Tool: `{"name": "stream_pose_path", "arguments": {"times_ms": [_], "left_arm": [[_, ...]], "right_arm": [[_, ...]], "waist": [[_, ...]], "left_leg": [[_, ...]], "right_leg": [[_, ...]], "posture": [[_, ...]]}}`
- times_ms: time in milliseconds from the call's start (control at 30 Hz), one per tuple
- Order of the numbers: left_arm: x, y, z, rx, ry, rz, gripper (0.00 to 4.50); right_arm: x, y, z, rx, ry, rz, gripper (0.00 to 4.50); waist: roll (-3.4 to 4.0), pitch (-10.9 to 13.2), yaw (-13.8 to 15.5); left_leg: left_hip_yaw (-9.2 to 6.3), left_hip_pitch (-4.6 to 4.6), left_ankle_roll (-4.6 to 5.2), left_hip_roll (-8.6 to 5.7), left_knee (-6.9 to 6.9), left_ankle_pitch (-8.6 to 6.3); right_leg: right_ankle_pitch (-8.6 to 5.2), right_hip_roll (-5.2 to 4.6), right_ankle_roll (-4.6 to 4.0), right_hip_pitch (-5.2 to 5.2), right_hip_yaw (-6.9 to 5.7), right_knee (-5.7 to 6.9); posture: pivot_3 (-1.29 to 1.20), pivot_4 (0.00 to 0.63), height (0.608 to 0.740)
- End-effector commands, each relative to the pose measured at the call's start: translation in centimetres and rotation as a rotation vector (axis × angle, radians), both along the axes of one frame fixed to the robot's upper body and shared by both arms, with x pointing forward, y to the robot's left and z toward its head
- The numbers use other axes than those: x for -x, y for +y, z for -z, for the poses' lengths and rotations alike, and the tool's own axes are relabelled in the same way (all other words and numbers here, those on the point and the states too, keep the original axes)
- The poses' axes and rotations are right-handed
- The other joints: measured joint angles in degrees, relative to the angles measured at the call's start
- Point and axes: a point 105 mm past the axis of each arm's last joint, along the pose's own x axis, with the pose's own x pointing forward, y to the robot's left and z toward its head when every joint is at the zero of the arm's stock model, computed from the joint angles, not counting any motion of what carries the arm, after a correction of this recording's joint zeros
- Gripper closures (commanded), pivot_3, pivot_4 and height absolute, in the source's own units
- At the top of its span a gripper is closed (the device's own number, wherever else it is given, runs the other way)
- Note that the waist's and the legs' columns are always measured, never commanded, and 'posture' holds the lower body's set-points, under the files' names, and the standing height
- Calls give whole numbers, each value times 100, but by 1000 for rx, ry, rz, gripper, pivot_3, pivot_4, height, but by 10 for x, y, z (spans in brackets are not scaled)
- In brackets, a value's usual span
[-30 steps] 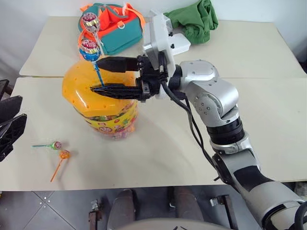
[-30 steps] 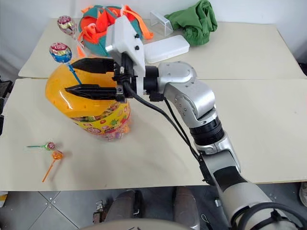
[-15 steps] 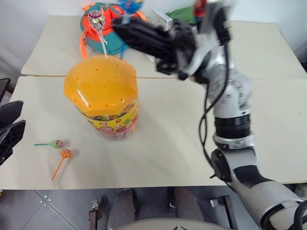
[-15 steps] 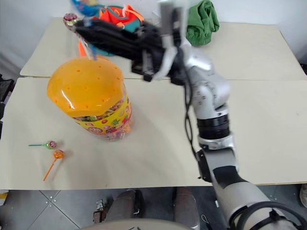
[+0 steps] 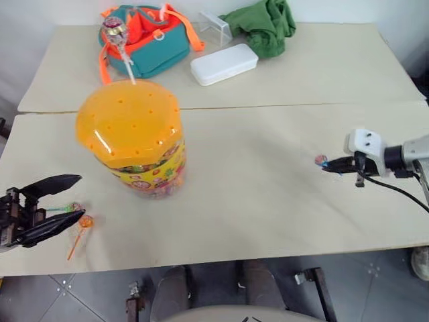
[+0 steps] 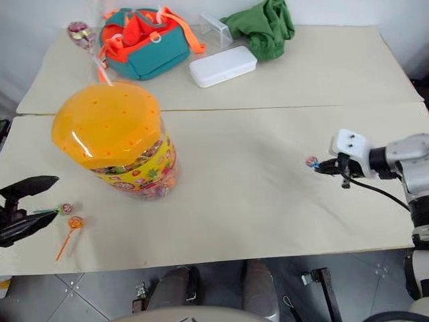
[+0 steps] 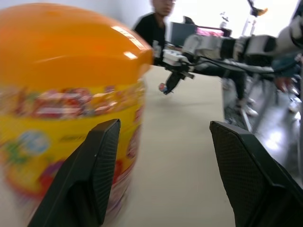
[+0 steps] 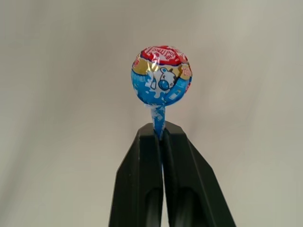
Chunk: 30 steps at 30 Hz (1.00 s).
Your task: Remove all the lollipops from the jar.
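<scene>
The right gripper (image 8: pixel 162 135) is clamped on the stick of the blue lollipop (image 8: pixel 161 80), low over the desk (image 5: pixel 268 168) near its right edge; the left gripper (image 5: pixel 57 204) stands with fingers apart at the front left corner, beside the green lollipop (image 5: pixel 75 207) and orange lollipop (image 5: pixel 85 221) lying there; the jar (image 5: pixel 137 137) stands left of centre, its lid on, a white-stick lollipop (image 5: pixel 112 28) still rising from it.

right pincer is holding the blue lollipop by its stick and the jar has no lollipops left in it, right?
Not quite. The right pincer does hold the blue lollipop by its stick, as the right wrist view shows. But the jar is not empty of them: in the left eye view one lollipop on a white stick stands in the orange lid.
</scene>
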Motion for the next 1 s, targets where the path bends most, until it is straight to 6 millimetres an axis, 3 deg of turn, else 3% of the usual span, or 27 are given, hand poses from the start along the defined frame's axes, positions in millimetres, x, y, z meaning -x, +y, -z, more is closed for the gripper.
{"name": "stream_pose_path", "arguments": {"times_ms": [33,67,167,267,433,533,633,800,900,1000], "left_arm": [[1,-10,-3,-14,-83,22,1310],[1,-12,-3,-8,-79,27,1310],[-1,-12,-3,3,-66,23,1310],[-2,-8,-4,26,-56,2,1310],[-6,14,-16,134,-2,-157,1310],[-5,34,-26,252,-3,-263,1310],[-4,40,-30,353,4,-292,1310],[-9,32,-30,416,27,-259,1310],[-10,28,-31,424,28,-244,1310],[-12,27,-32,421,23,-242,1310]], "right_arm": [[-4,-20,1,80,-77,57,4481],[-4,-20,4,54,-62,76,4481],[0,-11,4,-24,-15,41,3773],[4,15,-13,-171,-15,-87,2766],[14,78,-68,-393,-142,-405,1054],[20,140,-125,-711,-227,-533,92],[23,187,-156,-887,-250,-582,92],[1,265,-179,-998,-248,-525,92],[-7,290,-185,-1012,-229,-478,92],[2,324,-196,-1044,-189,-530,92]], "waist": [[0,0,-5],[0,0,-5],[-4,-3,42],[-4,-2,68],[12,7,68],[12,7,53],[12,6,69],[7,3,182],[-1,-2,213],[-9,-6,188]], "left_leg": [[2,3,0,2,1,0],[2,3,0,3,3,0],[1,2,1,3,12,-1],[-1,2,2,3,15,-1],[-5,-3,2,4,15,-1],[-13,-3,2,7,15,-1],[-18,-2,1,17,17,-1],[-25,-12,-2,13,21,-3],[-30,-19,-2,9,23,-3],[-32,-23,-2,6,22,-3]], "right_leg": [[0,1,0,0,4,2],[0,2,-1,1,4,3],[2,1,-1,5,6,0],[3,1,-2,6,6,1],[4,1,-1,4,6,1],[4,2,-1,4,1,4],[8,9,-7,3,0,11],[12,8,-6,-2,-4,13],[13,8,-5,-5,-7,15],[16,8,-3,-6,-7,14]], "posture": [[0,150,740],[0,150,740],[0,150,740],[0,150,740],[0,150,740],[0,150,740],[0,150,740],[0,150,740],[0,150,740],[0,150,740]]}}
